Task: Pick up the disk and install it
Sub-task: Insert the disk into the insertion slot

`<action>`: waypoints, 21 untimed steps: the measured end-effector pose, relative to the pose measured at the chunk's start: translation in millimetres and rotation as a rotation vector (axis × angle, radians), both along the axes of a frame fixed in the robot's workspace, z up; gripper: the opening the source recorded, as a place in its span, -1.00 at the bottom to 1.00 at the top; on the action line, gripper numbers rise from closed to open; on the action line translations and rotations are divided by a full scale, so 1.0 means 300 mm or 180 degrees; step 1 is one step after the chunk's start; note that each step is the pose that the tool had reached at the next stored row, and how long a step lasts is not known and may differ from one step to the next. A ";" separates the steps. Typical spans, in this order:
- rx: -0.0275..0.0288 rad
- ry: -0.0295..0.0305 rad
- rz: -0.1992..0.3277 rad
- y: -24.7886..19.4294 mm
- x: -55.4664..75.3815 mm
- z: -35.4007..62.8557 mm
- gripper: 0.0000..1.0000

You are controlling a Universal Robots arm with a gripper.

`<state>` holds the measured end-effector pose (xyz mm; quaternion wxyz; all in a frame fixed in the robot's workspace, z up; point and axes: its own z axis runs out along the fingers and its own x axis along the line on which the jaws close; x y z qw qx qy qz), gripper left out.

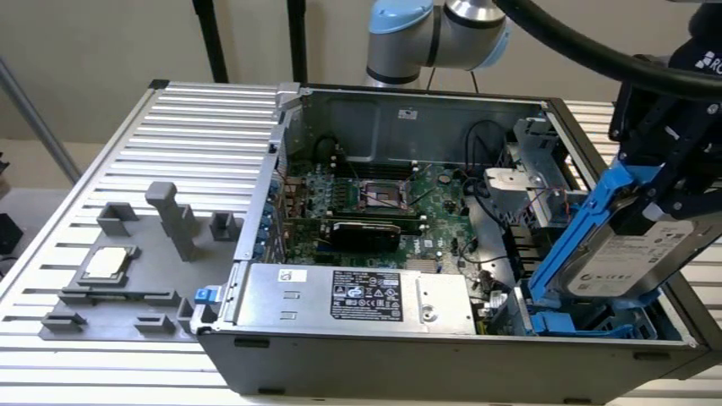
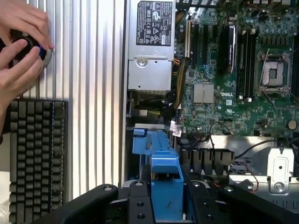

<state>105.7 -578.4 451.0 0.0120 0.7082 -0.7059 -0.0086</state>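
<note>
The disk (image 1: 631,254), a silver-grey drive with a white label in a blue carrier bracket, hangs tilted on edge over the drive bay at the exterior view's right of the open computer case (image 1: 373,355). My gripper (image 1: 665,190) is shut on its upper part. In the wrist view the blue carrier (image 2: 167,179) sits clamped between my black fingers (image 2: 139,205), above a blue caddy in the bay (image 2: 149,142). The motherboard (image 2: 233,70) lies beyond.
A grey fixture plate (image 1: 124,279) with a small silver CPU chip (image 1: 105,265) lies on the slatted table at the exterior view's left. The power supply (image 1: 350,296) fills the case front. In the wrist view, hands (image 2: 21,46) grip a knob beside a keyboard (image 2: 35,158).
</note>
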 end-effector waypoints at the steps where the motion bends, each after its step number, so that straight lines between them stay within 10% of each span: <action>1: 0.0001 0.0004 0.0000 0.000 0.002 -0.004 -1.00; 21: 0.0043 0.0048 0.0000 0.000 0.016 -0.082 -1.00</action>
